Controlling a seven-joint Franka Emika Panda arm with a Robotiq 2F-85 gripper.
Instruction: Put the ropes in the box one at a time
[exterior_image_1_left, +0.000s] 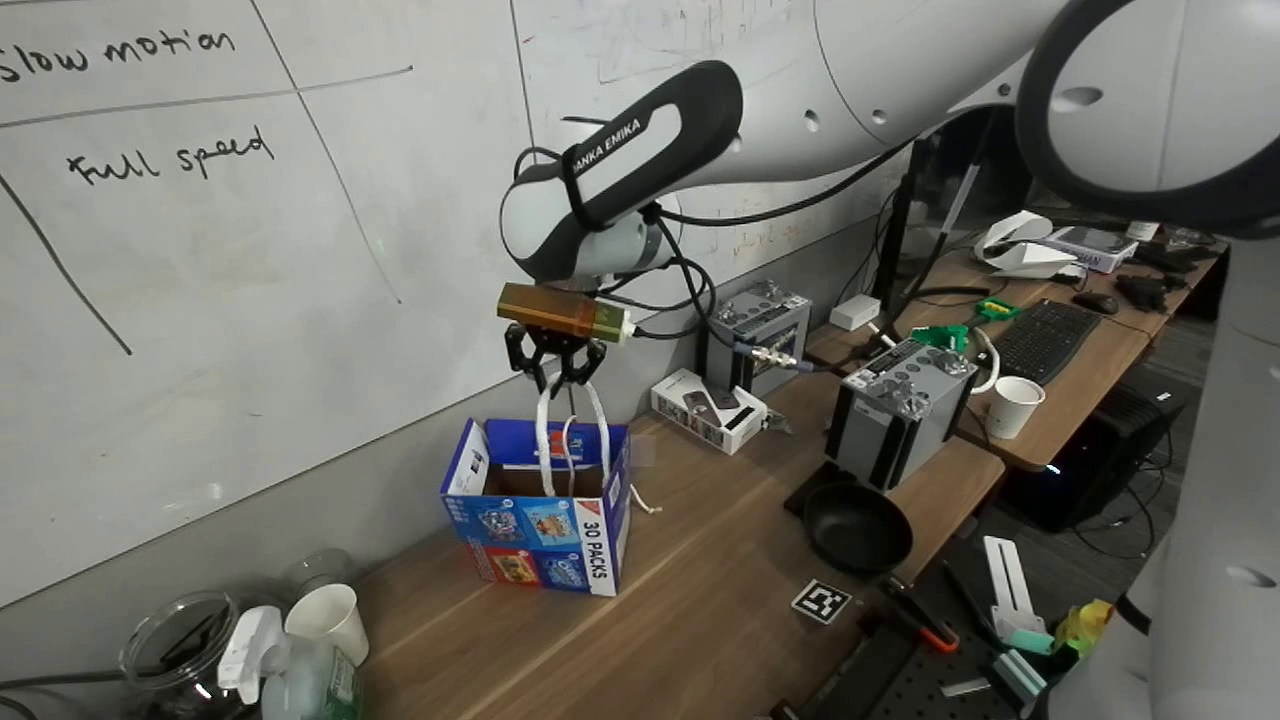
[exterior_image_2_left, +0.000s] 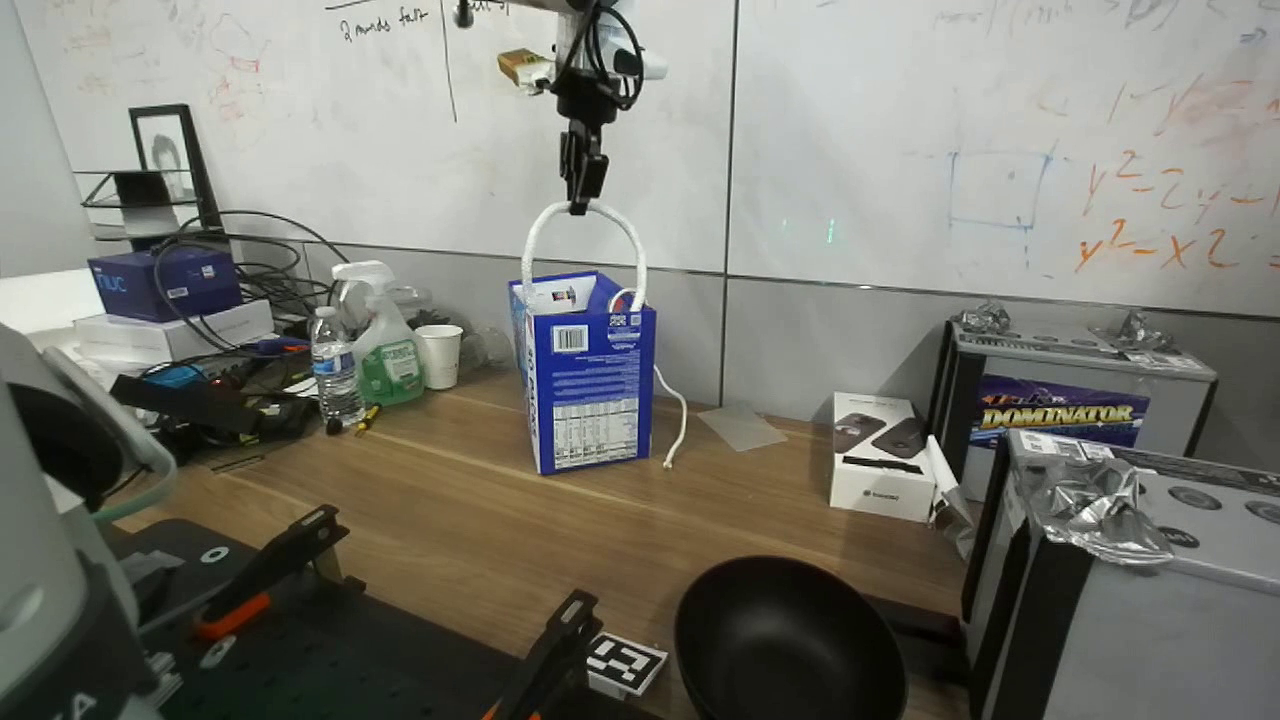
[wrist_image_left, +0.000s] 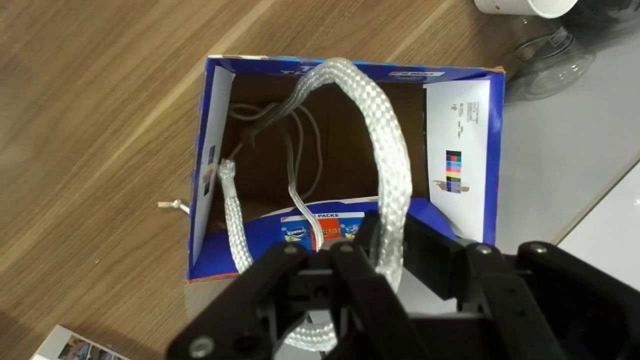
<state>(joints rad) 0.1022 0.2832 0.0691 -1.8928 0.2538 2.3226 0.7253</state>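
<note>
The black two-fingered gripper (exterior_image_2_left: 579, 204) pinches a thick white braided rope (wrist_image_left: 391, 150) at its arch's crown, above the open blue printed cardboard box (exterior_image_2_left: 590, 395), both legs hanging down into the opening, so straight lowering should suffice.

A whiteboard (exterior_image_2_left: 880, 90) spans the back in both exterior views, crossed by a dark vertical seam (exterior_image_2_left: 733, 130) and marked with black handwriting (exterior_image_1_left: 170, 160) and orange equations (exterior_image_2_left: 1100, 250). Beneath it runs a grey wall (exterior_image_2_left: 790, 350). A brown wood-grain table (exterior_image_1_left: 680, 570) stands along that wall, with a second wooden desk (exterior_image_1_left: 1062, 412) beyond. The floor (exterior_image_1_left: 1110, 572), mostly hidden, looks grey, its material hard to tell. A pale glint (exterior_image_1_left: 215, 491) shows on the board.
</note>
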